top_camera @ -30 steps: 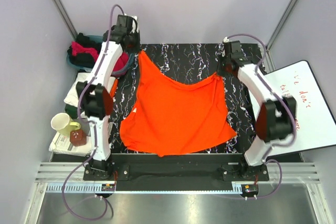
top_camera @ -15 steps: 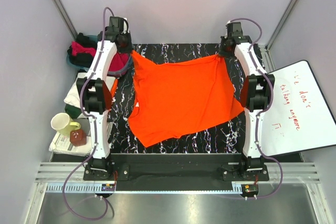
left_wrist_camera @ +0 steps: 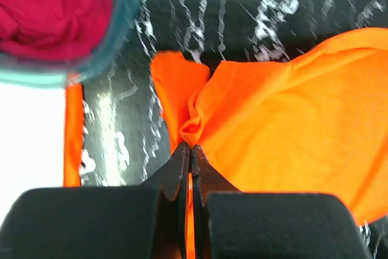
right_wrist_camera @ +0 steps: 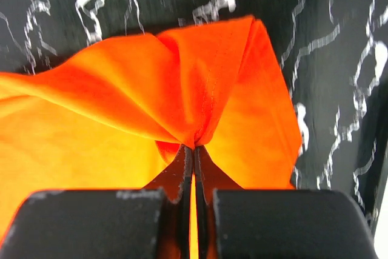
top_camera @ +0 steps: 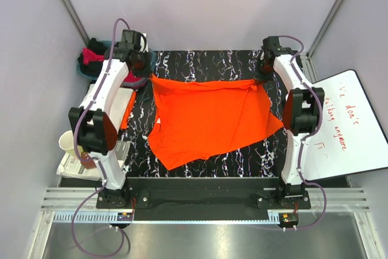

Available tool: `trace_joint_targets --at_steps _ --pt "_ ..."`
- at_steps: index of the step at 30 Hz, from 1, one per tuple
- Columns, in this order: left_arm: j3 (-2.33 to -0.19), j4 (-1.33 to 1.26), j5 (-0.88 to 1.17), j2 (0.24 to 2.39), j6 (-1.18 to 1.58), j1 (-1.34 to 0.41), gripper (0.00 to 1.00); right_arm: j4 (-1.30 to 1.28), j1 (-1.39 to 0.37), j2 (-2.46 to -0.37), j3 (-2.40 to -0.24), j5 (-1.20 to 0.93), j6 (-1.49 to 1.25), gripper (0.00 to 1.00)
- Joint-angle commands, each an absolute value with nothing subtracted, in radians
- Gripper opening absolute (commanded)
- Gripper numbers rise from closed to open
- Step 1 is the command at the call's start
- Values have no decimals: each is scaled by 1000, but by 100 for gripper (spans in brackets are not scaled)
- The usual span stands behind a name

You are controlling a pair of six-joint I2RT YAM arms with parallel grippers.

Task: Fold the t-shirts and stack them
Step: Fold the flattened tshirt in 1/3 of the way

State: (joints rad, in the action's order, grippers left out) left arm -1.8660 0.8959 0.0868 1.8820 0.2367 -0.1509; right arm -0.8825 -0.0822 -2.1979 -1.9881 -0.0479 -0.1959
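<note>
Left wrist: tee (left_wrist_camera: 291, 125) corner (hidden) w/in tool (left_wrist_camera: 191, 147)

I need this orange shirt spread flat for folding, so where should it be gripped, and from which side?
The two far corners, each from its outer side. The shirt has its far edge straight across the table, so pinching there pulls it taut. The left gripper and right gripper are shut on bunched cloth at those corners.

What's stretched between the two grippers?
The orange t-shirt: its far edge runs from the left gripper to the right gripper, seen in the top view.
</note>
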Motion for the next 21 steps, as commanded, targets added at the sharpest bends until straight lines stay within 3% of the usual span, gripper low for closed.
trace_joint_targets --at_steps 1,17,18,20,21 --pt "-1784 913 71 1718 235 -195 0 -916 -83 -2057 -1928 -64 -216 0" --pt "-1330 951 -40 1574 339 -229 0 -1049 -83 -2118 -1812 -6 -199 0" --pt "-1325 960 -49 1594 345 -229 39 -1054 -81 -2126 -1810 -6 -202 0" --pt "-1330 995 -86 1614 353 -230 75 -1069 -83 -2140 -1812 -6 -204 0" --pt "-1335 1000 -92 1618 356 -230 84 -1077 -83 -2144 -1816 -6 -206 0"
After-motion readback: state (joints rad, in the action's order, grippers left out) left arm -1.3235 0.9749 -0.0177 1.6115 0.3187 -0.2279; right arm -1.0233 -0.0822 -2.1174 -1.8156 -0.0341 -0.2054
